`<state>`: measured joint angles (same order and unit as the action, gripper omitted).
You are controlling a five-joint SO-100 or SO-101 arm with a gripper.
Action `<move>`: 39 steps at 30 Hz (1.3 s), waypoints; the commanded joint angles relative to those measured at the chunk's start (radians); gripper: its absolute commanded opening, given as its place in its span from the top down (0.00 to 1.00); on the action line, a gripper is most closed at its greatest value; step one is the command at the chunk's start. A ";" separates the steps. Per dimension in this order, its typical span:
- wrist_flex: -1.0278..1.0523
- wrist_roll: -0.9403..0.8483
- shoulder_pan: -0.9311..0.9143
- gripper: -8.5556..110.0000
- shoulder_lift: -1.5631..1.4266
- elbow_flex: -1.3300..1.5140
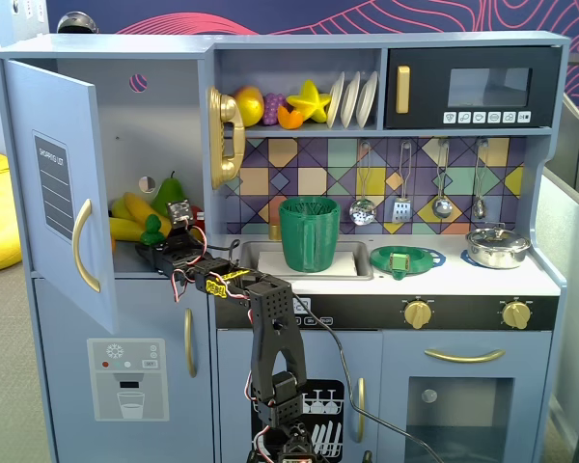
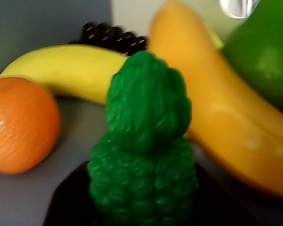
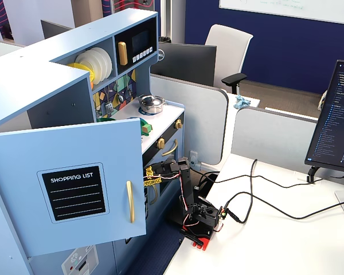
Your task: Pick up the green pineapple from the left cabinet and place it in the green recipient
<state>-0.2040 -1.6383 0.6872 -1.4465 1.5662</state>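
Note:
The green pineapple (image 2: 144, 155) fills the middle of the wrist view, bumpy, crown pointing up, very close and blurred. A black jaw shows on each side of its base. In a fixed view the pineapple (image 1: 151, 230) stands in the open left cabinet (image 1: 164, 125), and my gripper (image 1: 160, 245) reaches in from the right at its base. The jaws are closing on it. The green recipient (image 1: 309, 234), a tall ribbed cup, stands in the sink to the right. The cabinet door (image 3: 74, 189) hangs open.
Bananas (image 2: 226, 113), an orange (image 2: 21, 125), a green pear (image 2: 266, 52) and dark grapes (image 2: 114, 37) crowd round the pineapple. A shallow green strainer (image 1: 405, 260) and a steel pot (image 1: 497, 247) sit on the counter. The open door (image 1: 58, 193) stands left of the compartment.

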 commanded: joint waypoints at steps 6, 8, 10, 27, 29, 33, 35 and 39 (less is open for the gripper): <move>0.193 -0.221 0.086 0.93 -0.449 0.132; 0.249 -0.258 0.106 0.93 -0.589 0.209; 0.307 -0.267 0.130 0.93 -0.726 0.272; 0.727 -0.232 -0.380 0.93 -1.046 0.054; 0.738 -0.209 -0.476 0.93 -1.002 0.011; 0.676 -0.156 -0.598 0.93 -0.879 -0.035; 0.640 -0.123 -0.644 0.93 -0.796 -0.067; 0.566 -0.077 -0.690 0.93 -0.607 -0.175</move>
<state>0.4326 -1.7579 0.0445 -2.1859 1.5340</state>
